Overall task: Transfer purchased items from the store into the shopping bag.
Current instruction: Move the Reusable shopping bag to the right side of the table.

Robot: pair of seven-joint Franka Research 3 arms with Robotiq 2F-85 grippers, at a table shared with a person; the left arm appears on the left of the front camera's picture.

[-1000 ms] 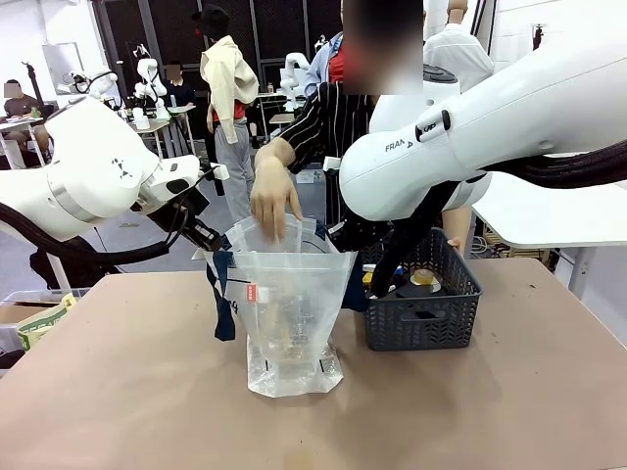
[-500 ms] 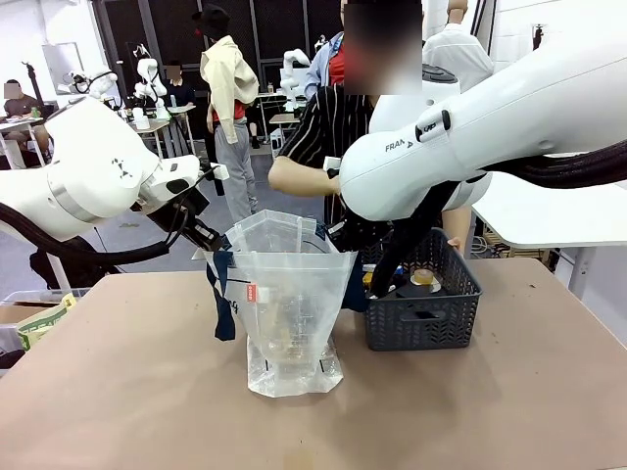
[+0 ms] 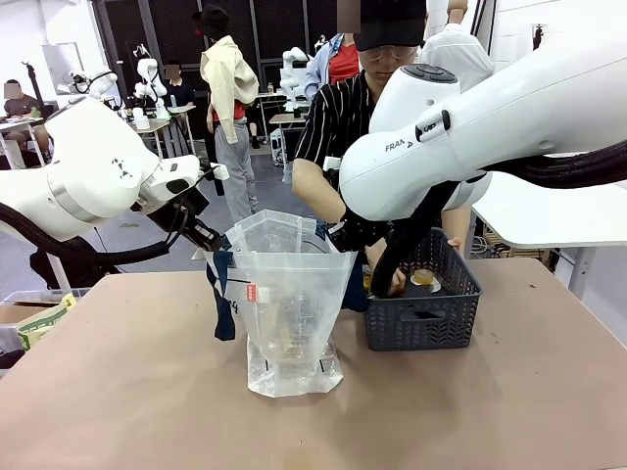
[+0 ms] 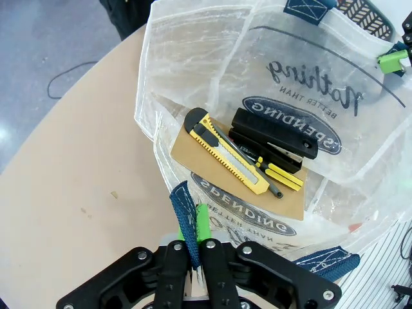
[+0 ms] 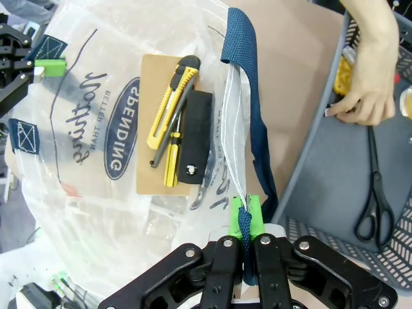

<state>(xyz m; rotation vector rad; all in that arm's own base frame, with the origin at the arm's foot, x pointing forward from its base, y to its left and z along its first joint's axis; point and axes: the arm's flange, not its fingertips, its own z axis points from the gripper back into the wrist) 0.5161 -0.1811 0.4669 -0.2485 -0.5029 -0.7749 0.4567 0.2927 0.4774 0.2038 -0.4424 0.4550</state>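
The clear shopping bag (image 3: 290, 318) stands open mid-table, its navy straps pulled apart by both arms. In the left wrist view my left gripper (image 4: 193, 237) is shut on one navy strap (image 4: 187, 219). My right gripper (image 5: 245, 226) is shut on the opposite strap (image 5: 248, 116). Inside the bag lie a yellow utility knife (image 4: 225, 161), a black oblong item (image 4: 273, 134) and a brown card (image 4: 293, 201). The grey basket store (image 3: 423, 323) sits right of the bag. A person's hand (image 5: 368, 87) reaches into it and grips a yellowish item (image 5: 344, 76).
Black scissors (image 5: 373, 190) lie on the basket floor, and a round tan-topped item (image 3: 424, 278) sits by the person's hand. My right arm (image 3: 470, 127) spans above the basket. A box with pale packaging (image 3: 39, 321) stands off the table's left edge.
The person's hand has left the bag's mouth and moved right, down into the basket. Both grippers and the bag have stayed put.
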